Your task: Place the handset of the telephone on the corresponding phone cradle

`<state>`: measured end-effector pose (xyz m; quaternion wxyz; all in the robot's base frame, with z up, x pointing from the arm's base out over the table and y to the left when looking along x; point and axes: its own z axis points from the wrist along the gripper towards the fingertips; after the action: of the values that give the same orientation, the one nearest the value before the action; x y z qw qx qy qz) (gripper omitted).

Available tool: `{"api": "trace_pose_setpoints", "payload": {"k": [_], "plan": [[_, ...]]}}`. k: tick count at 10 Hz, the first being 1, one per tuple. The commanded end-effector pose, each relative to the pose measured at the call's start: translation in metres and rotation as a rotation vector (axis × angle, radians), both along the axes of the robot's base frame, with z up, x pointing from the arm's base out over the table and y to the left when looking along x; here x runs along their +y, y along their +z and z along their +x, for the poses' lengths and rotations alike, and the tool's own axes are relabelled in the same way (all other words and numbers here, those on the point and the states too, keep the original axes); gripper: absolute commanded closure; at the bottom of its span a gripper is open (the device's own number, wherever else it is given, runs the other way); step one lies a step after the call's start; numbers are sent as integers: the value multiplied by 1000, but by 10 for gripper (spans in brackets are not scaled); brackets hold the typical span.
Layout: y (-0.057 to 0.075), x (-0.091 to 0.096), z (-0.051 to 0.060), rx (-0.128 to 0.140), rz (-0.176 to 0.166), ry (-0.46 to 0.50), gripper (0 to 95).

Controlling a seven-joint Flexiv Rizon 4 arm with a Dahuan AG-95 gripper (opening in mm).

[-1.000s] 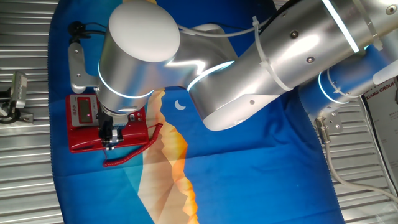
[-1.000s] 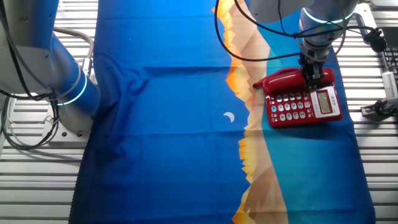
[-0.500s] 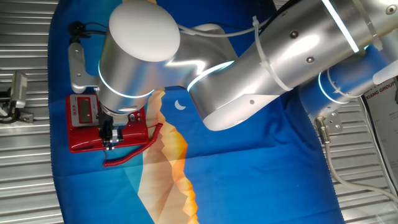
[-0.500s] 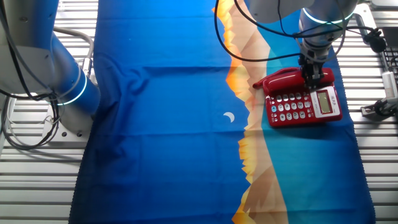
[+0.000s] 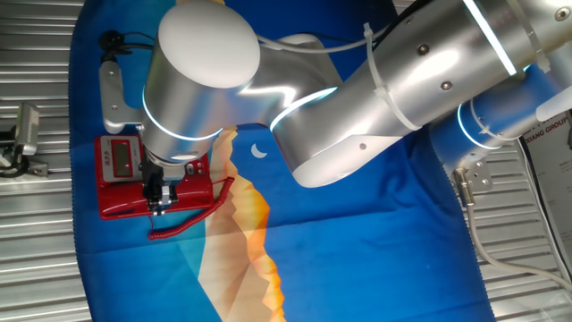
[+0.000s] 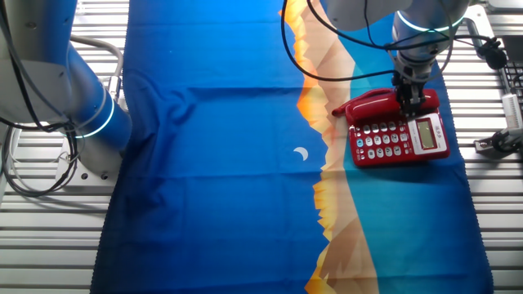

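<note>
The handset [image 6: 384, 104] already lies along the far strip of the telephone [image 6: 400, 135], over the phone cradle [image 5: 130, 207] and level with the base, its coiled cord [image 5: 192, 219] trailing off onto the blue cloth [image 6: 221, 163] that covers the counter [image 6: 490, 220]. The hand [image 6: 411, 102] stands straight down on it near the screen end, and from where I look its fingers [image 5: 159, 199] sit tight at either side of the red bar — clamped on the handset, as best I can judge, though the arm's big joint hides much of it in one fixed view. To finish this well, I would say the fingers should part only a little and evenly, so neither one drags the bar sideways out of its seat, and then the arm should rise straight up — no swing toward the cord, which could snag and tug the handset loose. Against the pictures of half a second and a second ago I see nothing changed: hand, handset and cord sit in the same places, so the arm looks paused at the point of letting go.
</note>
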<state>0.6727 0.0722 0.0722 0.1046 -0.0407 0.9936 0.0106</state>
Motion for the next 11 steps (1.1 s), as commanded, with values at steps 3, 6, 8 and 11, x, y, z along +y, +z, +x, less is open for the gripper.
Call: {"api": "trace_pose_setpoints", "payload": {"k": [3,6,8,11], "plan": [[-1,-1,-1,-20,-3,2,950],[-2,-2,-2,-24,-1,6,950],[-2,-2,-2,-24,-1,6,950],[-2,-2,-2,-28,-1,6,950]]}}
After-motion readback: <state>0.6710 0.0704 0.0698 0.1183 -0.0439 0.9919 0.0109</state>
